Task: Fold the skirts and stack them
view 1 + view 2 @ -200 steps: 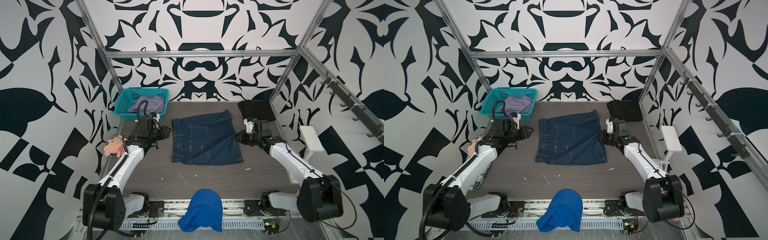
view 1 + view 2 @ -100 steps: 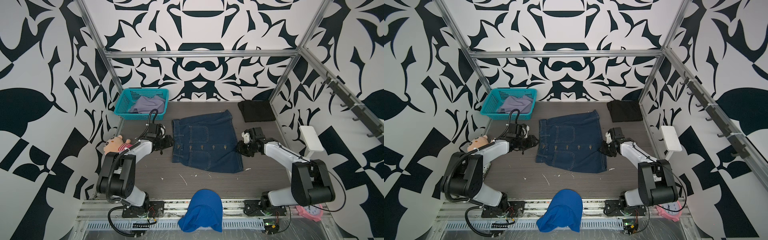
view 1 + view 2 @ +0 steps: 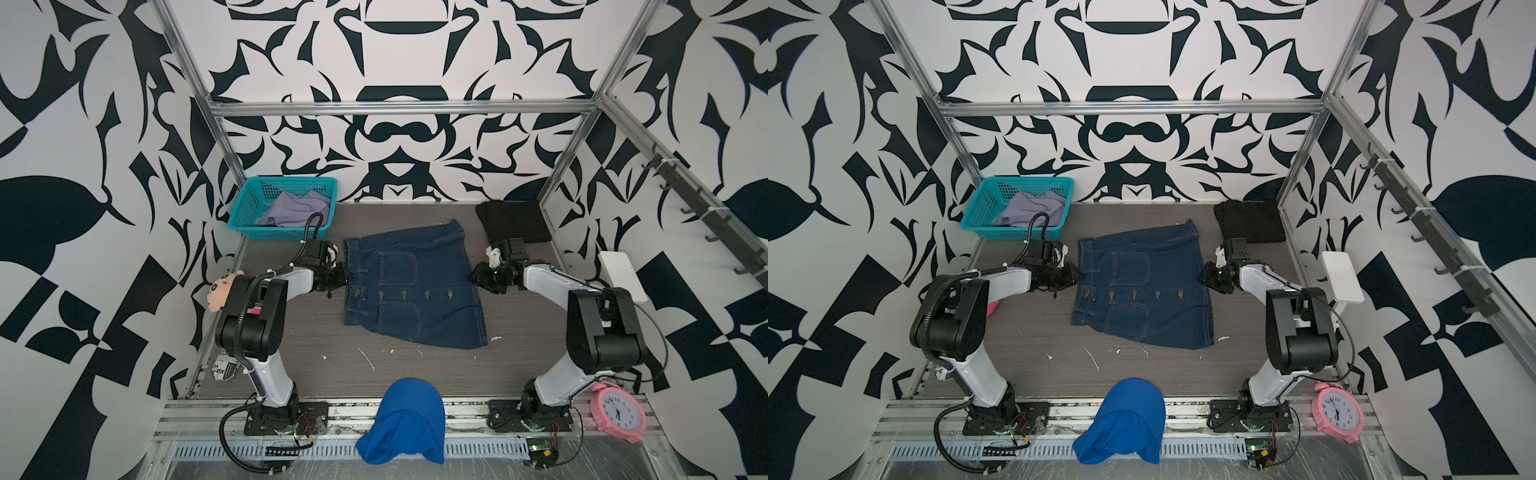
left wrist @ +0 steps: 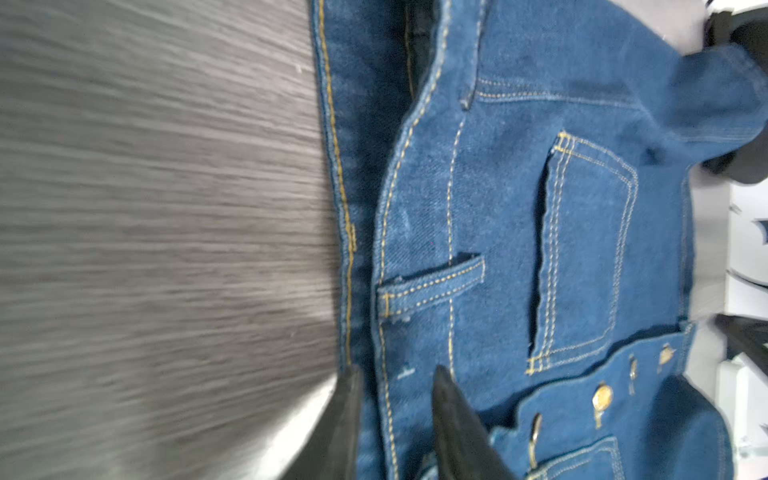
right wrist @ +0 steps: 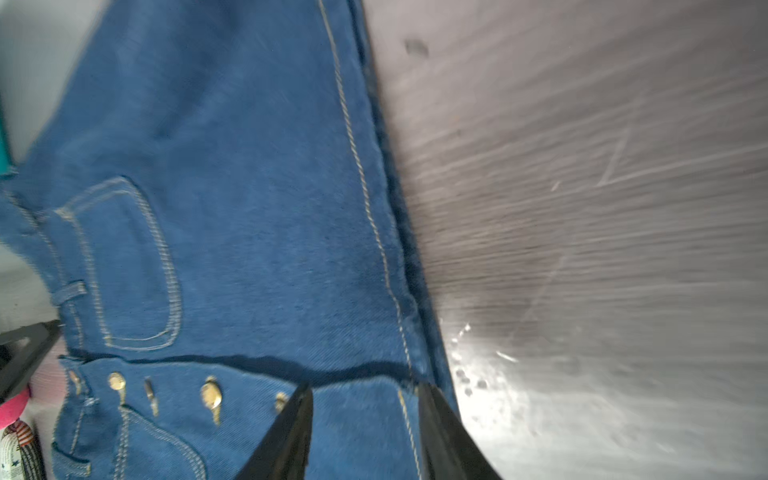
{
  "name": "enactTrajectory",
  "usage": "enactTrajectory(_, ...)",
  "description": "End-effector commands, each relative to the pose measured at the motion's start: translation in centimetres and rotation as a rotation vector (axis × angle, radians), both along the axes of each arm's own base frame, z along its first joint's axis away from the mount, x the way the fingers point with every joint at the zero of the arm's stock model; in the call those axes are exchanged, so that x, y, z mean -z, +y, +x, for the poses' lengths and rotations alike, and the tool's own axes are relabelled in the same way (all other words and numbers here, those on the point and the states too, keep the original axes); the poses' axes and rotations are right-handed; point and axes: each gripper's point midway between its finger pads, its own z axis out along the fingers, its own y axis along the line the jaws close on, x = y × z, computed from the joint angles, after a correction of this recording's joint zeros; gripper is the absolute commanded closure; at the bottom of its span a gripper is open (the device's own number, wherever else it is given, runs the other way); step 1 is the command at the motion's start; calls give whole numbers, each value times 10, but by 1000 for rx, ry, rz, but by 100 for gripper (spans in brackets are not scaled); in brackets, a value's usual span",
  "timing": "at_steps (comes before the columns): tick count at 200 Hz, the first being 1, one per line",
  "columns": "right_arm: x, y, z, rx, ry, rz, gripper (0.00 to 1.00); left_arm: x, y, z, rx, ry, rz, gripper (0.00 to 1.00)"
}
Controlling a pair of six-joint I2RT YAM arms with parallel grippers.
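1. Black-and-white patterned walls and an aluminium frame (image 3: 395, 109) enclose one grey wood-grain table (image 3: 291, 332), which is speckled with small white scraps.
2. Three skirts are present. One denim skirt (image 3: 415, 299) lies spread flat at the table's centre, with its waistband toward the left arm and its hem toward the right arm. It shows five metal buttons (image 3: 404, 294) in a row and two patch pockets (image 3: 397, 268).
3. One black skirt (image 3: 513, 222) lies folded in the far right corner, apart from the denim.
4. One lavender skirt (image 3: 295, 208) lies crumpled inside the single teal basket (image 3: 266, 232) in the far left corner.
5. Two arms are in view. The left gripper (image 4: 397, 374) sits at the waistband, its fingers (image 4: 446, 399) close on either side of the denim. Whether they pinch it cannot be told.
6. The right gripper (image 5: 365, 390) sits at the hem edge with its fingers (image 5: 297, 415) parted and released over the cloth.
7. One blue cap drapes over the front rail.
8. One pink alarm clock (image 3: 619, 413) and one plush toy (image 3: 222, 289) lie outside the table edges.
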Motion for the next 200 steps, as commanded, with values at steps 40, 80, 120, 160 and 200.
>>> enactTrajectory(40,-4,8,28,-2,-51,44,56,4,-19,7,15,2,-97,67)
enactTrajectory(80,-8,11,27,3,-46,62,57,9,-21,-1,-5,35,-86,60)
enactTrajectory(120,-16,10,25,4,-62,65,58,-3,-22,-3,-1,15,-99,81)
enactTrajectory(160,-4,14,22,12,-42,95,71,-13,-29,-1,16,0,-132,100)
enactTrajectory(200,-6,18,31,11,-67,126,99,-34,-31,2,22,-41,-152,100)
